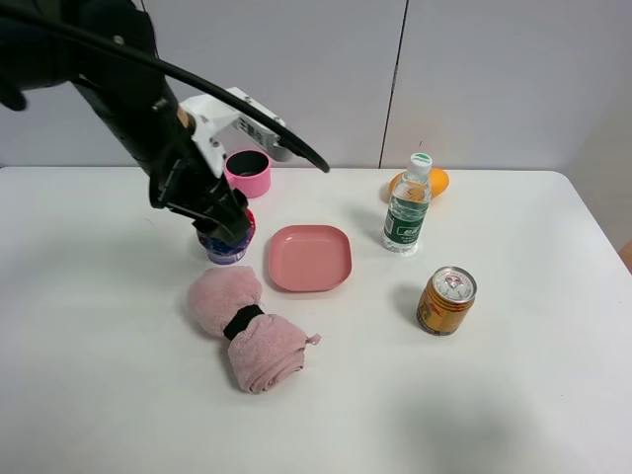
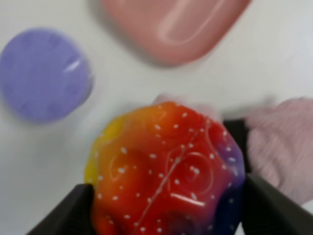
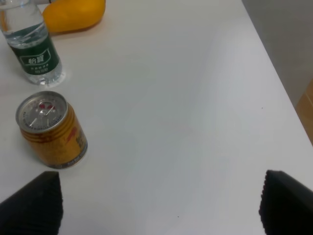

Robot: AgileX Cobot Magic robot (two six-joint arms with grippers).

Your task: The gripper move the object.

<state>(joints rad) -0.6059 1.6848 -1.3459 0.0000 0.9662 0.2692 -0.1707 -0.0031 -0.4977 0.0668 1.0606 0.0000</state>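
Note:
The bumpy ball (image 2: pixel 166 171), red, orange, yellow and purple with white specks, sits between the black jaws of my left gripper (image 2: pixel 166 208), which is shut on it. In the exterior high view my left gripper (image 1: pixel 222 225) hangs high left of the pink plate (image 1: pixel 309 257), right by the purple-lidded container (image 1: pixel 233 253). The arm hides most of the ball there. The ball does not touch the table. My right gripper (image 3: pixel 159 205) is open and empty over bare table, near the drink can (image 3: pixel 51 129).
A rolled pink towel (image 1: pixel 247 331) with a black band lies in front of the left gripper. A pink cup (image 1: pixel 247 173) stands behind it. A water bottle (image 1: pixel 408 207), an orange fruit (image 1: pixel 434 182) and the can (image 1: pixel 446 300) are on the right.

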